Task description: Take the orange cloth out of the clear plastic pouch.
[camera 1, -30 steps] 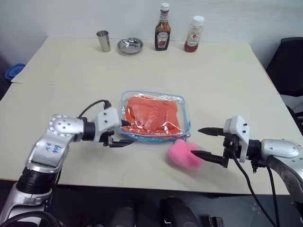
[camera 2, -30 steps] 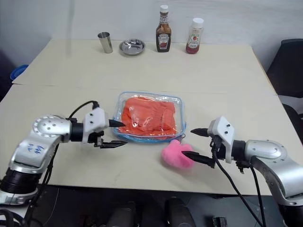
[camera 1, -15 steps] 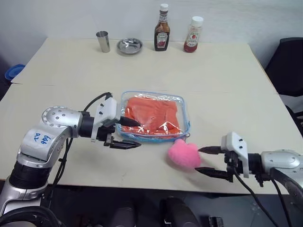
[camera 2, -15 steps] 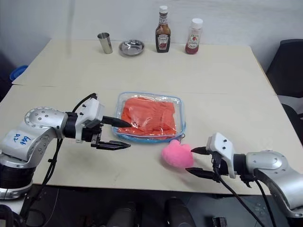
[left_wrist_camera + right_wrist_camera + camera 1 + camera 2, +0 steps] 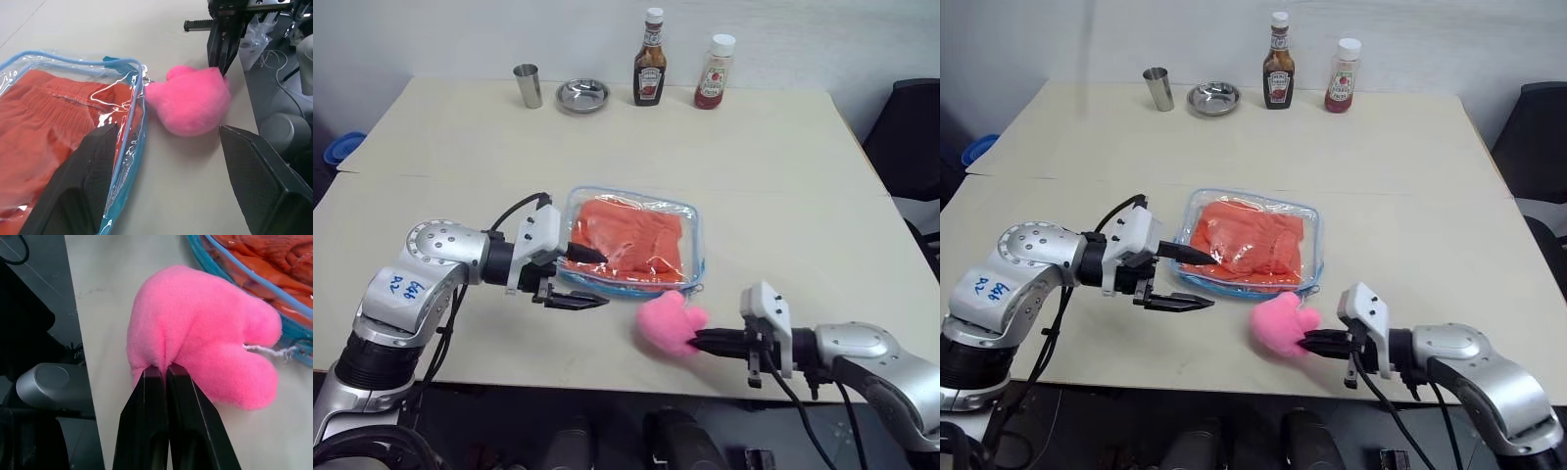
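Our right gripper (image 5: 697, 342) has its fingers pinched shut on the pink plush toy (image 5: 664, 324); our left gripper (image 5: 580, 278) gapes, straddling the clear plastic pouch (image 5: 690, 217) edge at centre frame. We judge the pouch slippery and the orange cloth (image 5: 631, 238) soft and light.

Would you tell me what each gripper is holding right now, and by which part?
The right gripper pinches the pink plush toy by a fold of fur at its edge. The left gripper is open and holds nothing.

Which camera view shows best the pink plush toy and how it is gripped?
The right wrist view: the pink plush toy is large there, with the right gripper pinching its edge. The left wrist view shows it whole beside the clear plastic pouch. Both eye views show it small.
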You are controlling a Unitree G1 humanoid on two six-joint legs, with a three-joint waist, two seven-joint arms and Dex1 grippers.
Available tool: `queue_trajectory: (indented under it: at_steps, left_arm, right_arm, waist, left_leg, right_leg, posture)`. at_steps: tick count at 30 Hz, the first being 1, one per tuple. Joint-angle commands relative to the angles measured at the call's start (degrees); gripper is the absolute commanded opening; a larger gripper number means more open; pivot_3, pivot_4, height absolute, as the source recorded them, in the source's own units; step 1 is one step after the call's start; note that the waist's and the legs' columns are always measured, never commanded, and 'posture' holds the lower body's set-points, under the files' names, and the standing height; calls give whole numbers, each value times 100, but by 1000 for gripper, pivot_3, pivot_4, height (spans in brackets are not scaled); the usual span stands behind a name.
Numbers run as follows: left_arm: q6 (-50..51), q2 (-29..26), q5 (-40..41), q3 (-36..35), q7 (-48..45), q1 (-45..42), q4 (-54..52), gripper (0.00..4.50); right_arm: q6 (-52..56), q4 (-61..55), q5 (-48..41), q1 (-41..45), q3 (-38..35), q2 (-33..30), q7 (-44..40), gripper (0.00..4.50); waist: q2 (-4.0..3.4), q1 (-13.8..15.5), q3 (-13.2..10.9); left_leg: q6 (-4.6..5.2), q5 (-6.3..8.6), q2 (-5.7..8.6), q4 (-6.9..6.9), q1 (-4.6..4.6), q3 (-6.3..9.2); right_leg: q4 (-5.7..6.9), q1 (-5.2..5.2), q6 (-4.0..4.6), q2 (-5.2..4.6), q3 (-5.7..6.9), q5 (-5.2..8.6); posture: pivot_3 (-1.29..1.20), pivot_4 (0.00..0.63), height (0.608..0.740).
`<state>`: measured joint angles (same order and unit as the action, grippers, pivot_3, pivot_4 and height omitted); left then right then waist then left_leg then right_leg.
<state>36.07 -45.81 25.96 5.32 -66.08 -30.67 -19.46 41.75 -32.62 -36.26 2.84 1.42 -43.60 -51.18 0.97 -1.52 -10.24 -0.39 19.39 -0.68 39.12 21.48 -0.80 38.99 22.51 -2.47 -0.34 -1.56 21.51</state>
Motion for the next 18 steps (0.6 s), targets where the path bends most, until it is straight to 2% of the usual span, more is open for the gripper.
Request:
queue_trajectory:
  at_steps: [1,3,6,10,14,18]
  left_arm:
    - [-172,-12,-75,66,-15,-107,-11,3486]
    - [-234,27,-124,140,-24,-180,93,3486]
    - [-350,98,-198,267,-31,-261,237,3486]
    - [-735,195,-484,574,-106,-277,368,3486]
    - [-1224,375,-852,960,-236,-400,622,3486]
    - [-1512,662,-974,1160,-428,-723,936,3486]
  right_arm:
    - [210,-13,-241,111,20,207,194,37]
    - [379,16,-404,106,-27,346,304,37]
    - [334,25,-193,-17,120,265,298,37]
    - [315,-36,-61,-151,151,171,320,938]
    - [115,-196,177,-256,137,-78,254,2338]
    - [203,-691,-117,-411,-463,-496,106,2338]
  waist:
    - [0,0,0]
    - [0,1,0]
    - [0,4,0]
    - [0,1,0]
    - [0,5,0]
    - [0,16,0]
  left_leg:
    - [0,0,0,0,0,0]
    - [0,0,0,-1,0,0]
    - [0,0,0,0,1,0]
    - [0,0,0,-1,1,0]
    - [0,0,0,-1,0,0]
    - [0,0,0,-1,2,0]
  right_leg:
    - [1,1,0,0,0,0]
    - [1,1,0,0,0,0]
    - [1,0,0,0,0,0]
    - [1,1,0,0,1,0]
    - [1,1,0,1,0,0]
    - [0,0,0,1,1,0]
  posture:
    - [0,150,740]
    - [0,150,740]
    - [0,150,740]
    - [0,150,740]
    - [0,150,740]
    - [0,150,740]
